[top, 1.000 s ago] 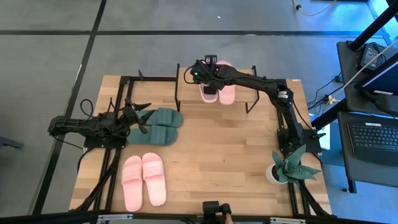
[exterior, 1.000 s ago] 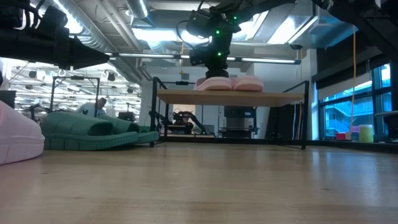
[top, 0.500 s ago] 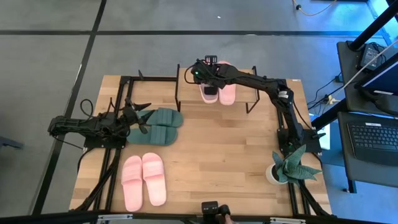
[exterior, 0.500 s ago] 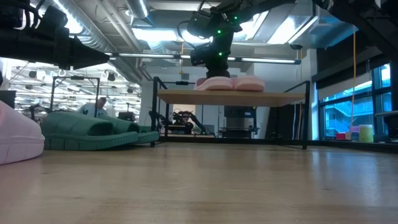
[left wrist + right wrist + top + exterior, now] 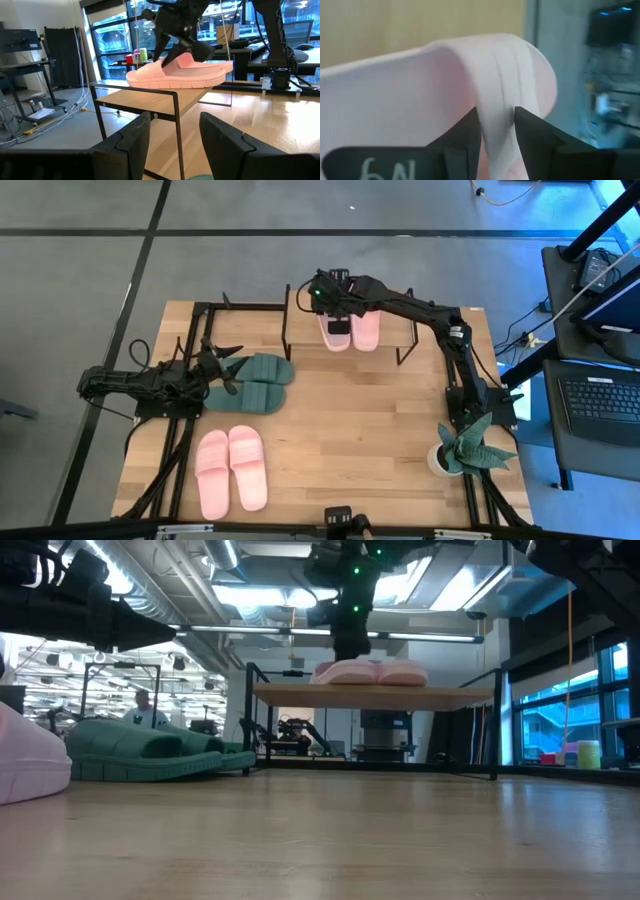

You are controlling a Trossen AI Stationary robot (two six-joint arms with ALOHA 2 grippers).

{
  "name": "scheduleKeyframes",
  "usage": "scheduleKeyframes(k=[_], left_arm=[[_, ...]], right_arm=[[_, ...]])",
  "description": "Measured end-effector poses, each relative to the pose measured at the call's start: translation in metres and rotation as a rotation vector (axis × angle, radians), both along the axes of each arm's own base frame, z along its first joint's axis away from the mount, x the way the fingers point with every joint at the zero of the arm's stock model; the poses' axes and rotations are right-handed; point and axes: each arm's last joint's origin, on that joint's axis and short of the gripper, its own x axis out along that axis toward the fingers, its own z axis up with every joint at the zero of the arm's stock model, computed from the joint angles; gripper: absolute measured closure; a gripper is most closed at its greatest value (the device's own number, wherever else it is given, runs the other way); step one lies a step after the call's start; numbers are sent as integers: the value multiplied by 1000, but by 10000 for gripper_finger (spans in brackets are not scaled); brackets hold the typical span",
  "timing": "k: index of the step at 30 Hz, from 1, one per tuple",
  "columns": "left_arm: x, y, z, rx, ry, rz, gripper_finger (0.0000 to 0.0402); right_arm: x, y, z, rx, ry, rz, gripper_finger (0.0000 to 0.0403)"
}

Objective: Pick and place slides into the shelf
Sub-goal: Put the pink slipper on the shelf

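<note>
A pair of light pink slides (image 5: 365, 328) sits on the top board (image 5: 420, 695) of the shelf at the table's far edge. My right gripper (image 5: 338, 325) comes down over the pair's left slide (image 5: 340, 672) and is shut on its strap. My left gripper (image 5: 225, 370) waits open at the table's left, next to the dark green slides (image 5: 258, 382), which lie flat on the tabletop. Its fingers (image 5: 130, 142) have nothing between them. A second pink pair (image 5: 232, 470) lies sole down near the table's front left. My right gripper pinches the wide strap (image 5: 495, 107) of the left pink slide between its two fingers, which lie across the strap. The fingers slant down from above. The slide stays level at the shelf's top board (image 5: 195, 97). Whether its sole is clear of the board, I cannot tell.
The shelf's thin black legs (image 5: 286, 330) stand on the tabletop around an open lower level. A potted plant (image 5: 462, 450) stands at the table's front right, beside the right arm's base. Bare wood lies in the middle of the table (image 5: 360, 420).
My right arm's wrist has risen a little above the shelf and its gripper has tipped over the pink slide. The pink pair has stayed on the shelf's top.
</note>
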Motion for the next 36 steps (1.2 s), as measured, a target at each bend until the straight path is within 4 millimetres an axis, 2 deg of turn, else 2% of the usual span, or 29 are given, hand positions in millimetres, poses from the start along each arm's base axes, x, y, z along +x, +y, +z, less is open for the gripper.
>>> scheduleKeyframes(k=[5,11,25,36], left_arm=[[0,0,0,-1,0,0,237],[0,0,0,-2,-1,0,237],[0,0,0,-28,-19,-3,237],[0,0,0,-21,-14,-2,237]], right_arm=[[-6,4,11,71,-5,-9,287],[-10,2,21,77,-23,-41,287],[-19,-14,21,102,-22,-73,286],[-19,-14,20,108,-23,-82,286]])
